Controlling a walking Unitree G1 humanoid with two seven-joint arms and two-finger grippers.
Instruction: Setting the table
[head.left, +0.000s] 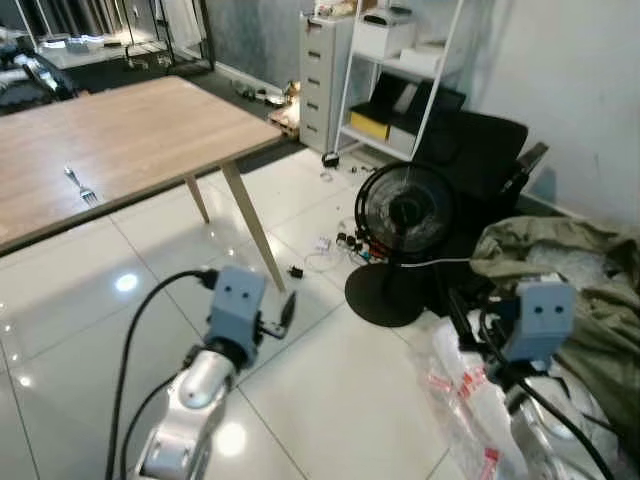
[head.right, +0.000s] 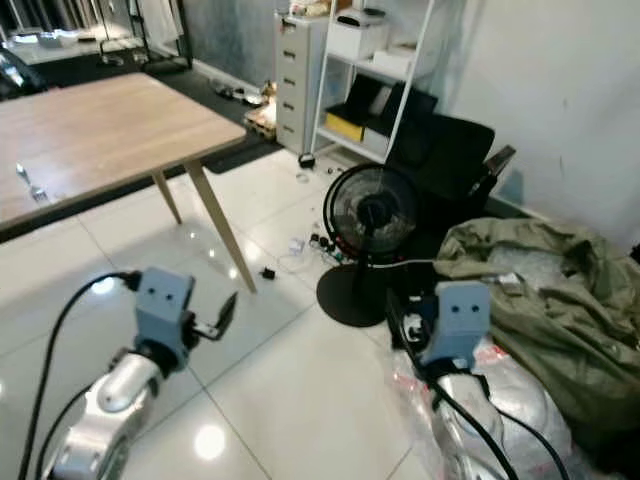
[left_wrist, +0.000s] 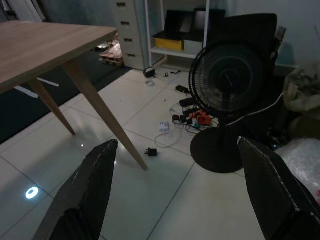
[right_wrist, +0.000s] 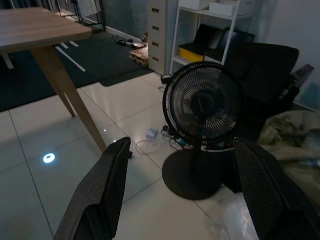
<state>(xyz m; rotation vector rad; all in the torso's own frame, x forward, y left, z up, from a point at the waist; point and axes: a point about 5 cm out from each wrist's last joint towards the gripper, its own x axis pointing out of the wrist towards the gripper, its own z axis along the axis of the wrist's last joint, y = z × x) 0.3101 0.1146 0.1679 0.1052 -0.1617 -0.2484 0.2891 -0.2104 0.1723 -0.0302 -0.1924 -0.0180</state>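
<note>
Walking toward the table, where a lone fork lies, you risk clipping the fan or floor cables, since both your left gripper and right gripper hang spread and empty.

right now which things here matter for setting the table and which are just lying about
For the job: wooden table; fork lying on it; left gripper and right gripper, both open and empty.

Lying about: black floor fan; white shelf unit; drawer cabinet; olive cloth heap.
</note>
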